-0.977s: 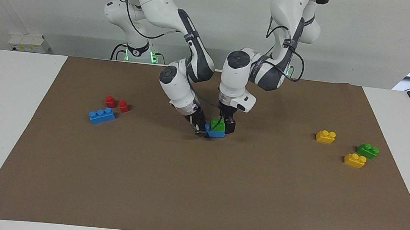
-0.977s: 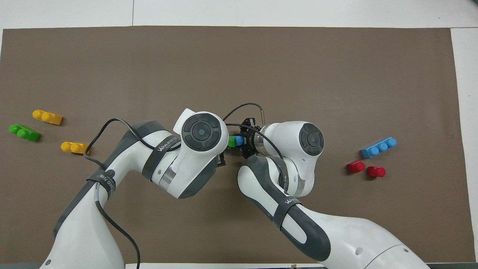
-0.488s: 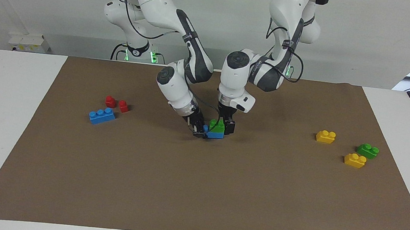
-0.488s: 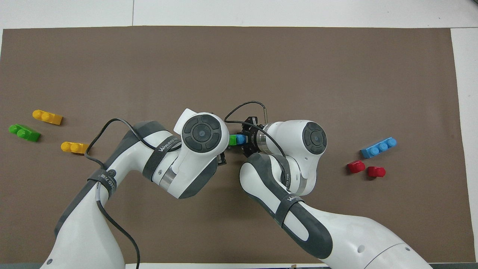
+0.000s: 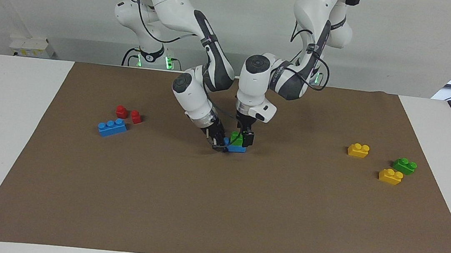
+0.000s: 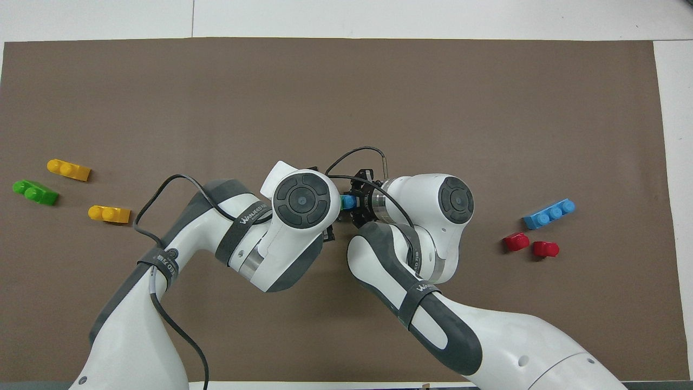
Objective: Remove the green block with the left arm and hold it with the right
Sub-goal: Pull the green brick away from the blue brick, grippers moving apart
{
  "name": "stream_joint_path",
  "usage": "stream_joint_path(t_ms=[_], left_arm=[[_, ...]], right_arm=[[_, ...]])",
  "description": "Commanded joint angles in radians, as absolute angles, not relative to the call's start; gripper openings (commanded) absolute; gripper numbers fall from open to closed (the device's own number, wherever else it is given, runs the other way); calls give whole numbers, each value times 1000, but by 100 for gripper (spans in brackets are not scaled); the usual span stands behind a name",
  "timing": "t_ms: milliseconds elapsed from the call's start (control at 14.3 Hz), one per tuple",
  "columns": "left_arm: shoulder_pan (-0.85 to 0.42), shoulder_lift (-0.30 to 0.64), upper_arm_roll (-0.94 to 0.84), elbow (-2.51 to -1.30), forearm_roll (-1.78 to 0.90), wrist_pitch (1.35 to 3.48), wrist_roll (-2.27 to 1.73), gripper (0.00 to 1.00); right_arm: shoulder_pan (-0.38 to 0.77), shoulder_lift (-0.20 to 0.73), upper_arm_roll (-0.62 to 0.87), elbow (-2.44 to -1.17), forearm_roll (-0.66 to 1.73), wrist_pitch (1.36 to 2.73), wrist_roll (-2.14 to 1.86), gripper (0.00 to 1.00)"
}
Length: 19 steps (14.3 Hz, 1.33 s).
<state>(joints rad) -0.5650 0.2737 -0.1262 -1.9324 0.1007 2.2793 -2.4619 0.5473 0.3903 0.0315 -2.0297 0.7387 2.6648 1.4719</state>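
The small bright green plastic block (image 5: pixel 236 138) with round studs on top sits upright on a blue plastic brick (image 5: pixel 237 148) at the middle of the brown-covered table (image 5: pixel 216 209). It sits between the fingers of the left pincer (image 5: pixel 243 139), just beside the right pincer (image 5: pixel 219 143), which is on the blue brick's end.

Bright even light, soft shadows, sharp.
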Motion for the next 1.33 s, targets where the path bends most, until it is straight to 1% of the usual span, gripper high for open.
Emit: stream_joint_path(t_ms=[0,70,558,837,1116,1186,1256], left_arm=[[-581,268,-110,-1954,144,2304,-2493,37],[-581,268,-110,-1954,155,2304,-2490,0],[-575,252,-112,-1947,160,2290,-2482,0],[-563,180,-112,-1944,160,2231,-2448,0],[-509,89,-114,-1942,156,2129,-2323,0],[-483,71,-114,-1941,149,2103,-2272,0],[-456,58,-114,-1939,141,2089,-2219,0]], right_arm=[[545,397,35,-2023,762,2677,1476,0],[543,397,35,-2025,762,2677,1476,0],[545,397,35,-2023,762,2678,1476,0],[545,397,35,-2020,762,2677,1477,0],[537,394,34,-2007,762,2665,1479,0],[526,387,31,-2000,762,2648,1479,0],[506,373,26,-1993,752,2602,1476,0]])
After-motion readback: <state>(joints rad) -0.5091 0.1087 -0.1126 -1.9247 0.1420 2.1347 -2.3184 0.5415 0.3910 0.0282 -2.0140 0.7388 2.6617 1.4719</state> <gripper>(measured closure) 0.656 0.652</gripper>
